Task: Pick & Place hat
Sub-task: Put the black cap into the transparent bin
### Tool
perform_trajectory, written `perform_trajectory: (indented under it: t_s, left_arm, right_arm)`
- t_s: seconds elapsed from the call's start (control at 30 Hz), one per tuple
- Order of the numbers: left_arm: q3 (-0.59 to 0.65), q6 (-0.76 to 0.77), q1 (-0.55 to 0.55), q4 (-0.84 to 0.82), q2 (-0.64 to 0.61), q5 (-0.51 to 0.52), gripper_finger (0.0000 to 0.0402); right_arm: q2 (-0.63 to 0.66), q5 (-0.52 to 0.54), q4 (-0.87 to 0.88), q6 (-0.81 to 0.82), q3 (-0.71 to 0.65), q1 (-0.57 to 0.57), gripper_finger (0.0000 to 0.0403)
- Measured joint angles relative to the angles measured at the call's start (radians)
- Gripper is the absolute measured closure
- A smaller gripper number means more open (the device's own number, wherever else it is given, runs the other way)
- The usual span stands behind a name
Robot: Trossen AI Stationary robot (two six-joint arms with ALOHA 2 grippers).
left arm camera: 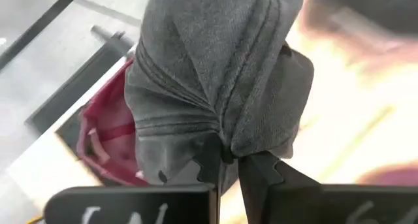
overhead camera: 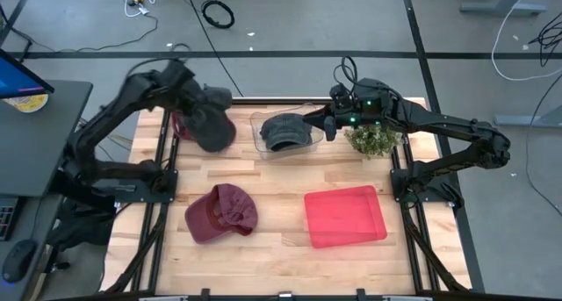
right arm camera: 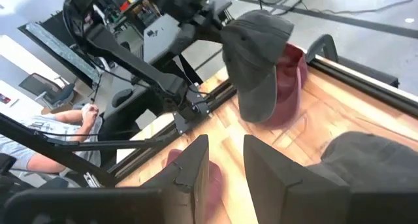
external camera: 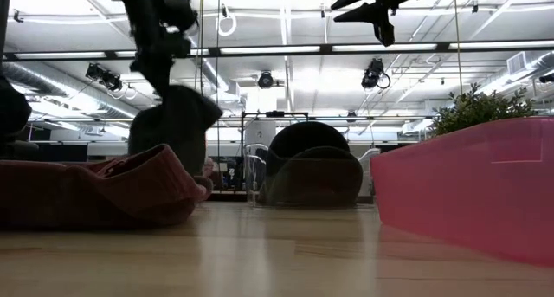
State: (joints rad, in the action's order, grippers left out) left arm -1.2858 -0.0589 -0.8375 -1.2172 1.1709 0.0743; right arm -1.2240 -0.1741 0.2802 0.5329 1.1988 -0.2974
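- Wooden tabletop (overhead camera: 281, 191) under both arms, with open workshop floor and cables beyond its far edge.
- Left gripper (left arm camera: 230, 160) is pinched tight on a fold of the grey hat (overhead camera: 211, 118), which hangs in the air over the far left part of the table (only a small bunch of cloth sits between the fingers, so a quick swing could pull it free).
- Grey hat dangles limp and low; I judge its loose brim could drag across the red hat (overhead camera: 186, 124) lying just behind it at the far left and shove that one off the edge.
- Clear bin (overhead camera: 285, 134) at far centre already has a dark hat (overhead camera: 286, 130) in it; dropped off-centre, the grey one could catch the rim and slide out.
- Right gripper (right arm camera: 225, 160) hovers over that bin with fingers narrowly apart, holding nothing, close enough for the arms to collide.
- Maroon hat (overhead camera: 221, 213) and pink tray (overhead camera: 344, 216) lie nearer; a plant (overhead camera: 373, 140) stands by the right arm.
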Motion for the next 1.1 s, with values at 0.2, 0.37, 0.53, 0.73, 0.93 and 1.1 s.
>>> perform_trajectory:
  t_s: [0.2, 0.37, 0.53, 0.73, 0.93, 1.1]
  left_arm:
    - [-0.052, 0.13, 0.0, 0.021, -0.11, -0.178, 0.0371]
    - [-0.058, 0.222, 0.0, 0.081, -0.17, -0.313, 0.0371]
    - [-0.058, 0.287, 0.0, 0.121, -0.198, -0.406, 0.0371]
    - [-0.058, 0.405, 0.0, 0.164, -0.204, -0.514, 0.0371]
    - [-0.058, 0.525, 0.0, 0.166, -0.204, -0.517, 0.0371]
    - [-0.058, 0.601, 0.0, 0.166, -0.204, -0.641, 0.0371]
  right_arm:
    - [0.0, -0.001, -0.017, -0.018, 0.0, 0.0, 0.0286]
    - [0.0, -0.043, -0.049, -0.026, 0.0, 0.0, 0.0247]
    - [-0.024, -0.097, -0.142, -0.025, 0.0, 0.014, 0.0191]
    - [-0.083, -0.07, -0.189, -0.016, 0.0, 0.034, 0.0124]
    - [-0.14, -0.07, -0.19, 0.011, 0.0, 0.054, 0.0096]
    - [-0.169, -0.08, -0.189, 0.037, 0.0, 0.081, 0.0096]
